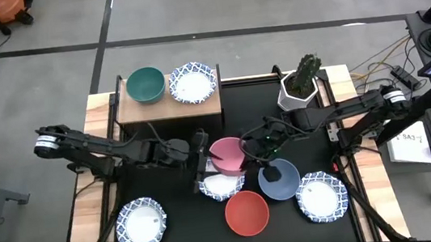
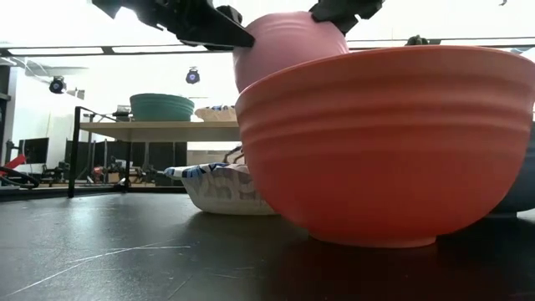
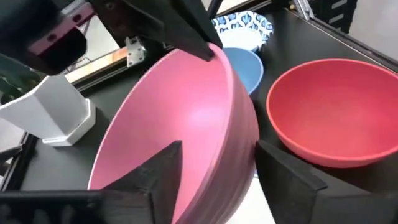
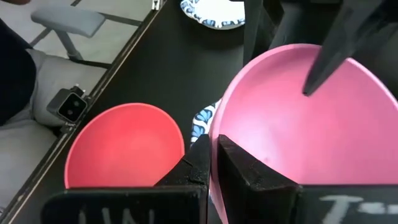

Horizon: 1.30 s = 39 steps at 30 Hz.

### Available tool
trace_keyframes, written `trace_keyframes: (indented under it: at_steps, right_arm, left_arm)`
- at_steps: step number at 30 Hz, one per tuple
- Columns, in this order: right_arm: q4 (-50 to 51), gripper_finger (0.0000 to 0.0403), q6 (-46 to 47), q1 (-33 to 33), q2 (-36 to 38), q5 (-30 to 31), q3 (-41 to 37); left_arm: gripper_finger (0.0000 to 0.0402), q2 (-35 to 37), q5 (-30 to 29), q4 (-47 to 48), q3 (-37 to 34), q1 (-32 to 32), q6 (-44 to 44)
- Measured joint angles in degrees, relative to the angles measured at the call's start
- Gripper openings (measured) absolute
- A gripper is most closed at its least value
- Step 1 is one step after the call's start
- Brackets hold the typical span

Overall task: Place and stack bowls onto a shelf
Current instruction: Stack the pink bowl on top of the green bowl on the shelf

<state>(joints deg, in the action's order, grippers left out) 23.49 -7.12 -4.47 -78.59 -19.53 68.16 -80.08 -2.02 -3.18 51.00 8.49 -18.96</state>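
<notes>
Start with the shelf at the table's far edge: it already carries a green bowl and a patterned bowl side by side. At mid-table the pink bowl is held tilted above another patterned bowl. The right gripper is clamped shut on the pink bowl's rim. The left gripper stands open, one finger inside the rim and one outside, not pinching. You are apparently in a handover. Before either arm moves, confirm which gripper carries the bowl; then lift it clear and carry it to the shelf.
</notes>
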Motion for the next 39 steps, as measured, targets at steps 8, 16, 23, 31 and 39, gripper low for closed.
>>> trace_keyframes:
  at_steps: [8,16,23,31,39]
  right_arm:
    - [-0.4,0.0011,-1.3,0.1,0.0,0.5,0.0]
    - [-2.5,0.0049,0.1,0.1,0.0,1.9,0.0]
    - [-4.9,0.0131,-1.1,0.0,1.0,1.5,-0.1]
    - [-4.8,0.0176,-2.5,0.0,7.2,1.2,0.7]
    - [-3.0,0.0176,-3.6,0.0,14.2,1.4,-1.0]
  left_arm:
    - [0.0064,0.1,1.4,1.2,0.0,0.1,0.0]
    - [0.0005,0.1,5.4,1.8,0.3,0.1,0.7]
    - [0.0001,0.2,4.9,6.8,3.4,0.1,1.9]
    - [0.0,0.9,4.0,23.5,11.7,0.0,1.3]
    - [0.0,1.5,-8.6,53.9,27.5,-0.4,0.7]
